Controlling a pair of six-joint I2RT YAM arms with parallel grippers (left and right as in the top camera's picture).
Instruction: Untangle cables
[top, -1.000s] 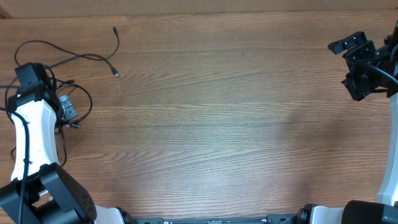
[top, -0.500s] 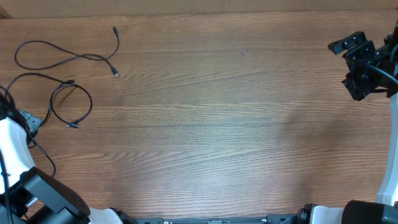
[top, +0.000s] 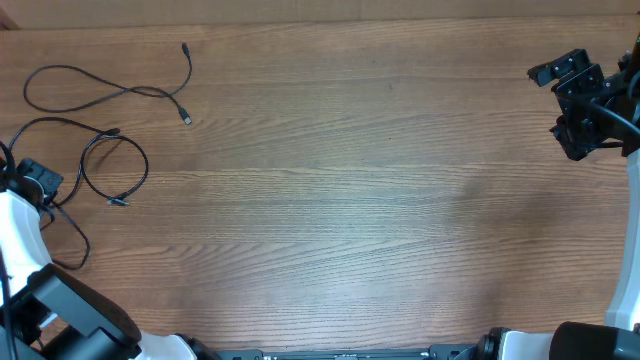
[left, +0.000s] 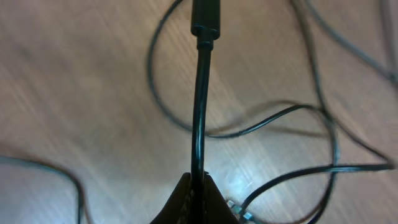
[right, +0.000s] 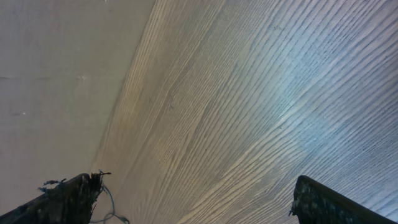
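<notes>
cables (left: 200, 112) lie uncovered now, left gripper (left: 198, 182) pinching one, right gripper (right: 196, 196) spread wide.

Not much room to see here tbh, it's basically all table (top: 350, 200). Mid-brown wood with a fine grain running side to side in the overhead view, matte and pretty even in colour. Along the far edge there's a thin paler strip (top: 300, 8) past the tabletop, can't tell if it's wall or floor. The right wrist view shows a plain beige surface (right: 56, 74) beside the wood, and a cool whitish sheen (right: 298, 124) across the grain. Small bright glare spot (left: 233, 183) in the left wrist view too.
</notes>
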